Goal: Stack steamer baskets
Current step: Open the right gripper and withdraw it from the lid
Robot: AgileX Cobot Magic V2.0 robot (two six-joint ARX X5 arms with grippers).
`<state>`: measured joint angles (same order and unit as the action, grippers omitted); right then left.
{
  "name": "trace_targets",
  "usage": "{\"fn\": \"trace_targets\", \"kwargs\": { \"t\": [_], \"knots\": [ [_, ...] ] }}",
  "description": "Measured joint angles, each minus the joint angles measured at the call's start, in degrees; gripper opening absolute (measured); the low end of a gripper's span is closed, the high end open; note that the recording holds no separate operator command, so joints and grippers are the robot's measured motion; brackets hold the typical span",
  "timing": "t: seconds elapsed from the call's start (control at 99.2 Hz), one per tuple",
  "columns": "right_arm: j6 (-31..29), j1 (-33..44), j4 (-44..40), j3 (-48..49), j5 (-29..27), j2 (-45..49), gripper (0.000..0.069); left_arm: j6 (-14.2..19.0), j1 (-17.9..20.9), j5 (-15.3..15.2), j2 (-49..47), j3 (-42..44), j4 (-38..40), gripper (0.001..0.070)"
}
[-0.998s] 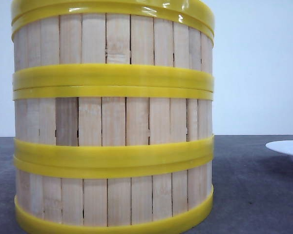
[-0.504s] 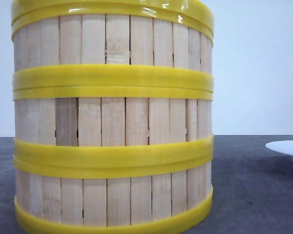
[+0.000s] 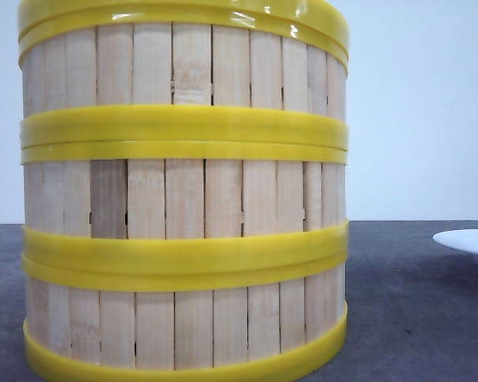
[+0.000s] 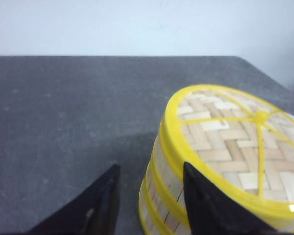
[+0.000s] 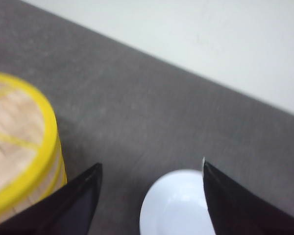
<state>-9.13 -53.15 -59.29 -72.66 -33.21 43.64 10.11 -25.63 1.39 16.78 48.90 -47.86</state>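
Three steamer baskets stand stacked in one column close to the front camera: bottom basket [image 3: 183, 326], middle basket [image 3: 183, 199], top basket [image 3: 183, 68]. Their walls are pale wooden slats with yellow rims. A woven lid [image 4: 235, 142] with a yellow rim covers the stack [image 4: 161, 196]. My left gripper [image 4: 151, 165] is open beside the stack's upper edge, one finger over the lid's rim and the other over the table, holding nothing. My right gripper [image 5: 152, 165] is open and empty above the table, between the stack [image 5: 19, 147] and the plate. Neither gripper shows in the front view.
A white plate [image 5: 179, 205] lies on the dark grey table [image 5: 152, 107] right of the stack, also seen as the plate [image 3: 470, 243] at the front view's right edge. A white wall stands behind the table.
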Motion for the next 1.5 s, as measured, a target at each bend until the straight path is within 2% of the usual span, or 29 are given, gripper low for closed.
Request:
{"fn": "trace_targets", "kwargs": {
  "t": [0.111,0.222,0.262,0.303,0.353,0.403,0.464,1.503],
  "knots": [
    [-3.32,0.00,0.35,6.95,0.00,-4.11,0.0399,0.00,0.00,0.00,0.00,-0.02,-0.17,0.0232],
    [-5.16,0.00,0.04,8.87,0.00,-4.98,0.0385,0.00,0.00,0.00,0.00,-0.02,-0.17,0.0232],
    [-5.60,0.00,0.20,8.87,0.00,-4.98,0.0328,-0.02,0.00,0.00,0.00,-0.02,-0.17,0.0231],
    [-5.92,0.00,0.35,8.87,0.00,-4.94,0.0227,-0.02,0.00,0.00,0.00,-0.02,-0.20,0.0216],
    [-5.95,0.00,0.46,8.87,0.00,-4.90,0.0110,-0.04,0.00,0.00,0.00,-0.02,-0.20,0.0141],
    [-5.97,0.00,0.96,8.87,0.00,-4.87,0.0056,-0.02,0.00,0.00,0.00,-0.02,-0.20,0.0072],
    [-6.10,0.00,2.23,8.87,-0.02,-4.87,0.0026,-0.02,0.00,0.00,0.00,-0.02,-0.20,0.0037],
    [-6.38,0.00,3.41,8.87,0.00,-4.87,0.0009,-0.04,0.00,0.00,0.00,-0.02,-0.20,0.0026]
  ]
}}
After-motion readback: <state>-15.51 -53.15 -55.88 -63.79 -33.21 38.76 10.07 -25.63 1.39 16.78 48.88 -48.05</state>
